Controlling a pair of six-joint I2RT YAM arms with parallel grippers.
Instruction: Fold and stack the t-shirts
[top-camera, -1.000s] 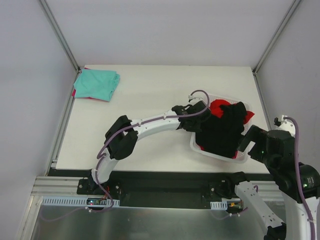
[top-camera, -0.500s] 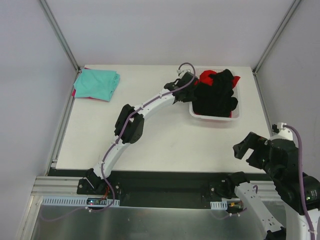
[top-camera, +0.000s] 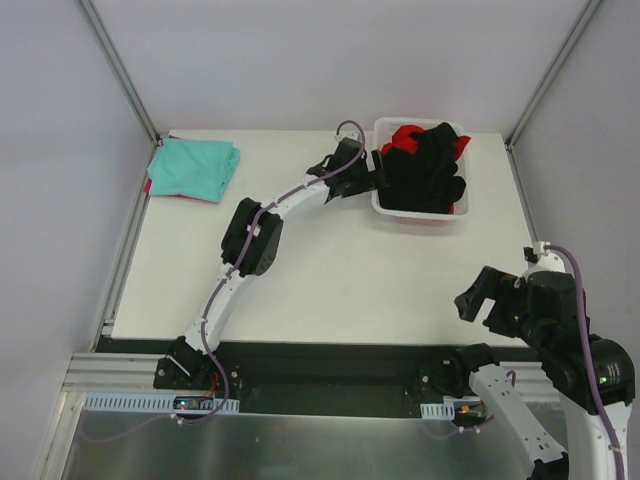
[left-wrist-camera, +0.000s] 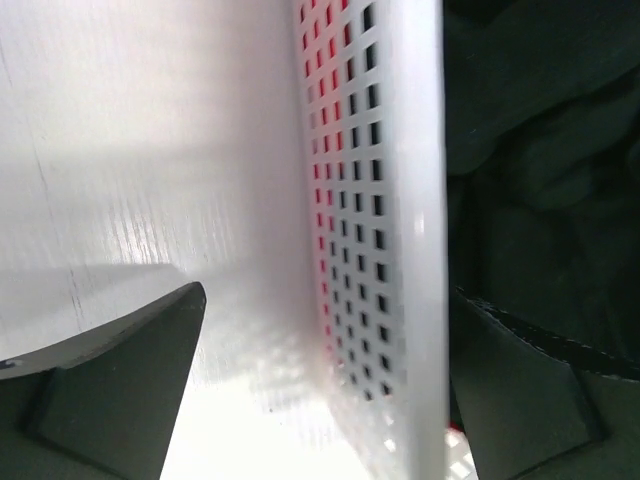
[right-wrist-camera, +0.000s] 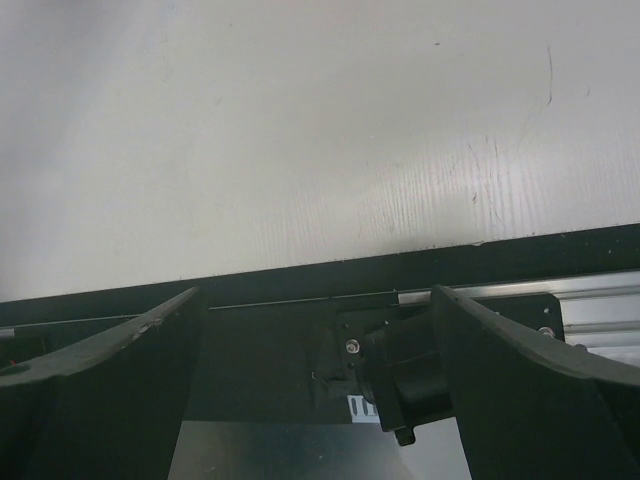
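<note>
A black t-shirt lies heaped over a red t-shirt in the white slotted basket at the table's far right. At the far left corner a teal t-shirt lies folded. My left gripper is open and straddles the basket's left wall. In the left wrist view the slotted basket wall stands between the spread jaws of the left gripper, with red showing through the slots and the black t-shirt inside. My right gripper hangs open and holds nothing.
The right gripper hovers over the table's front edge, with the right arm's base below it. Frame posts stand at the table's two far corners. A thin red edge shows under the teal t-shirt.
The left arm carried the basket from the front right to the table's far right, then its jaws opened off the wall. The right arm drew back toward the front edge.
</note>
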